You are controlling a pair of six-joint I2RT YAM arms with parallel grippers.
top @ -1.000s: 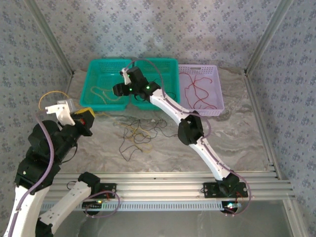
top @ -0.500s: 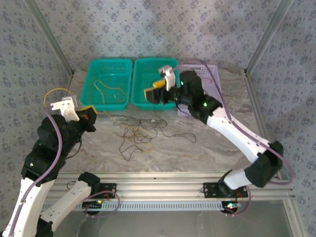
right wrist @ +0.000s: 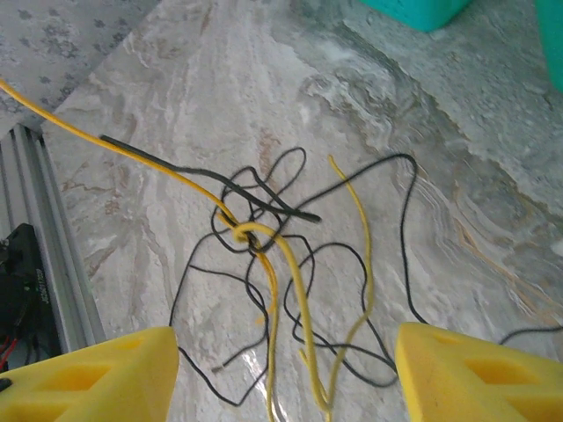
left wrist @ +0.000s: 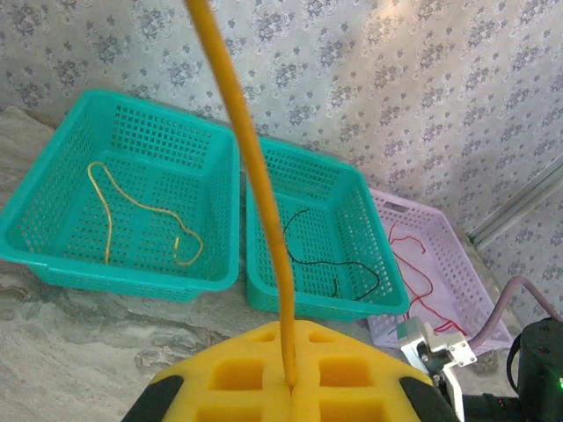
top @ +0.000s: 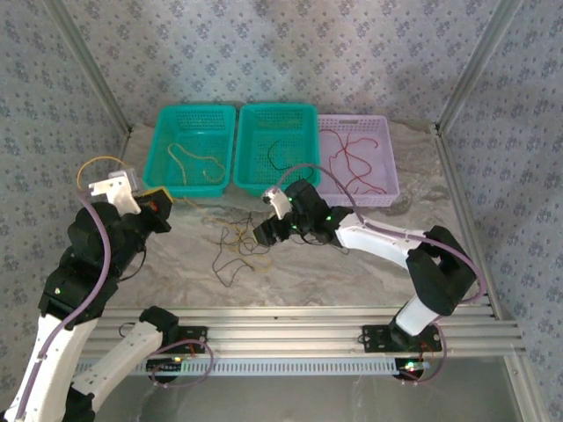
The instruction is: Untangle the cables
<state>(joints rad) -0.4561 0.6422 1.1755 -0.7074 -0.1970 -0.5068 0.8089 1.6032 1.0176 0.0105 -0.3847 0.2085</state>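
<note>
No legible text, label, brand name, number or sign is to be found in any view.

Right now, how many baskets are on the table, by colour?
Teal baskets: 2
Lilac basket: 1
Total: 3
</note>
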